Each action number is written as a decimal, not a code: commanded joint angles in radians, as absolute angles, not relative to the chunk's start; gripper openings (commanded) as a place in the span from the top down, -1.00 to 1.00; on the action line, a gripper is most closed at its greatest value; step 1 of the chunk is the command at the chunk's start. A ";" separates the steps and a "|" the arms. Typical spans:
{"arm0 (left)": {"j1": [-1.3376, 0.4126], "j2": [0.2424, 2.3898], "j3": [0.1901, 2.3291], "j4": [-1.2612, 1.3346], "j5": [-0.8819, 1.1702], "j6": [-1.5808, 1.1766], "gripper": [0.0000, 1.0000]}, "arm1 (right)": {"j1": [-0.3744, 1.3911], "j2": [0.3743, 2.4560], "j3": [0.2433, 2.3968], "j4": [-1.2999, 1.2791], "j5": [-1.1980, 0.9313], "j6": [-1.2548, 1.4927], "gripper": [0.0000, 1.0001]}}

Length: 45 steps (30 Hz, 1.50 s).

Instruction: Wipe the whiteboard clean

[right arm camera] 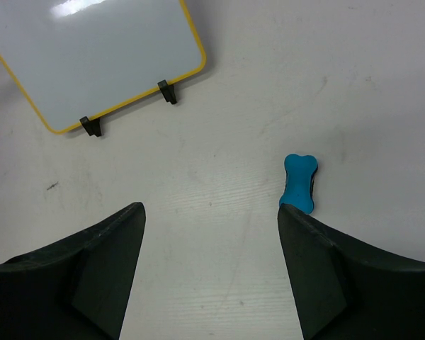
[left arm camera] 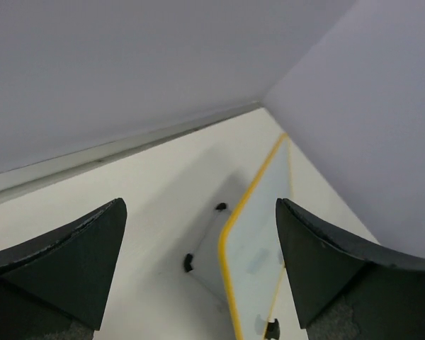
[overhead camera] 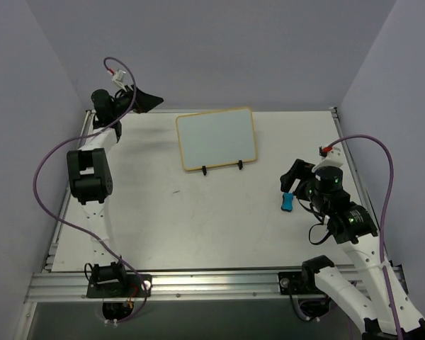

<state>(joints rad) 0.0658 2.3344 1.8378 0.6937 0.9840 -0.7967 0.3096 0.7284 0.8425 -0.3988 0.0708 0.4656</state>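
Bright, even light; soft shadows; faint glare on the whiteboard (right arm camera: 92, 60), all fairly sharp

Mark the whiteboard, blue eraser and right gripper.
whiteboard (overhead camera: 217, 138), top external view, middle of its white face.
blue eraser (right arm camera: 299, 183), right wrist view, middle of its body.
right gripper (right arm camera: 210, 212), right wrist view, midway between its open fingertips.

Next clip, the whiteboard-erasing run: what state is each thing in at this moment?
whiteboard: blank, no writing visible, resting on the table, neither gripper touching it.
blue eraser: lying loose on the table, not held.
left gripper: open, empty, at the far-left corner.
right gripper: open, empty, above the table close to the blue eraser.
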 commanded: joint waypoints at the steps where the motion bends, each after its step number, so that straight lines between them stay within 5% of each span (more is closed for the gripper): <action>1: 0.080 2.091 1.813 0.246 0.656 -0.476 -0.88 | 0.319 0.721 0.845 -0.373 0.086 0.449 -0.43; 7: -0.004 1.649 1.622 -0.225 -0.114 -0.381 -0.88 | 0.319 0.710 0.888 -0.399 0.126 0.446 -0.74; 12: -0.155 1.346 1.364 -0.348 -0.345 -0.341 -0.88 | 0.321 0.716 0.983 -0.457 0.208 0.410 -0.99; 21: -0.458 0.804 1.170 -0.742 -0.485 -0.322 -0.88 | 0.325 0.761 1.167 -0.598 0.279 0.313 -1.00; 28: -0.469 0.531 1.161 -1.000 -0.537 -0.266 -0.88 | 0.324 0.759 1.298 -0.727 0.417 0.221 -1.00; 45: -0.469 0.333 1.258 -1.117 -0.405 -0.261 -0.88 | 0.325 0.617 1.310 -0.785 0.462 0.216 -1.00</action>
<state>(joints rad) -0.4652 0.3496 1.2285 -1.0813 -0.4374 -0.2554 0.3168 0.6334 1.3045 -0.7704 0.4473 0.2306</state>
